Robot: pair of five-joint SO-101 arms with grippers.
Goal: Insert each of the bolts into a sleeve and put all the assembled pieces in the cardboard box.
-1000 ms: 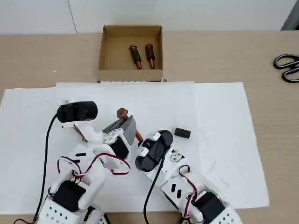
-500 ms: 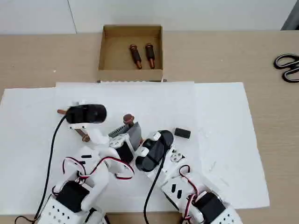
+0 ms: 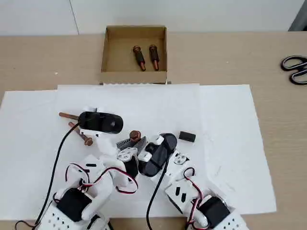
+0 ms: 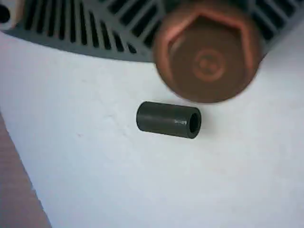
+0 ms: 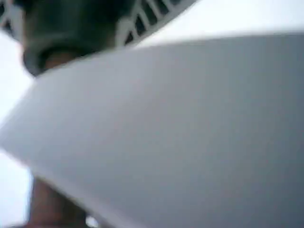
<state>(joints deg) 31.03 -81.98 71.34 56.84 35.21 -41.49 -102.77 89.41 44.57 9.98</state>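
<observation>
Bolt (image 4: 206, 57) clamped in the left pincer (image 3: 134, 140), close in; just beyond, the sleeve (image 4: 168, 119) lies loose on its side on the paper (image 3: 230, 143). Come in crooked and it may roll off. Cardboard box (image 3: 135, 75) sits far back.

A copper bolt (image 3: 135, 135) stands head-up, gripped in my left gripper (image 3: 134, 142). Near it an empty black sleeve (image 4: 169, 119) lies on its side on the white sheet (image 3: 225, 143). Two bare bolts (image 3: 68, 115) (image 3: 79, 133) lie together farther left. Two sleeved bolts (image 3: 139, 58) (image 3: 154, 57) lie side by side in the open cardboard box (image 3: 134, 76).
</observation>
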